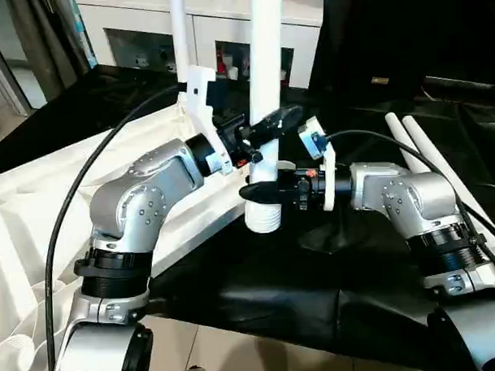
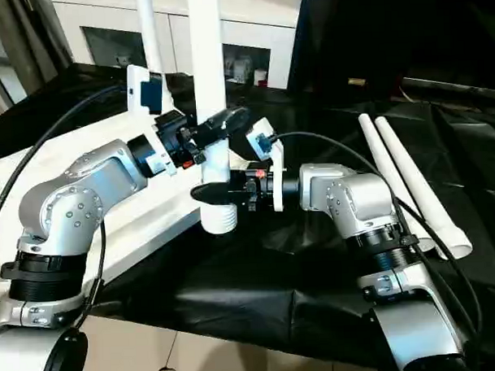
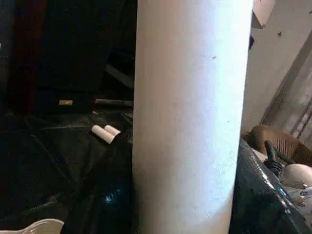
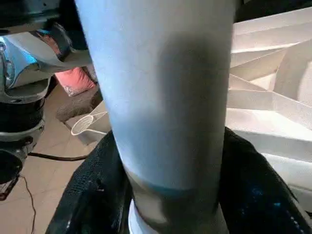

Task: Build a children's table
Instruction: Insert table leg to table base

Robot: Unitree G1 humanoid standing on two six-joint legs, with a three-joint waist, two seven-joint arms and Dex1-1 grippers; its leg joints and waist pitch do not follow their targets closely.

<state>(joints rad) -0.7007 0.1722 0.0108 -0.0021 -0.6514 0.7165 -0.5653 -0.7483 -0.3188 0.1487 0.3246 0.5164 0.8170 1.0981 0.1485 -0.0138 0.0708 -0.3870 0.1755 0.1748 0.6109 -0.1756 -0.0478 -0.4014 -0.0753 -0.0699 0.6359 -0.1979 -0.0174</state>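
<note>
The children's table lies upside down, its ribbed white top [image 1: 37,201] at my left. One white tube leg [image 1: 265,55] is held upright in the air near the top's corner, its ridged lower end [image 1: 263,219] free over the black cloth. My left gripper [image 1: 268,126] is shut on this leg at mid-height. Just below it, my right gripper [image 1: 262,191] clasps the same leg, a black finger pressed to each side. The leg shows close up in the left wrist view [image 3: 190,122] and the right wrist view [image 4: 161,97]. A second leg [image 1: 178,33] stands upright farther back.
Two loose white legs [image 1: 429,155] lie side by side on the black cloth [image 1: 275,290] at my right. A white cabinet with glass-fronted compartments [image 1: 145,38] stands behind the table. Black cables hang from both arms.
</note>
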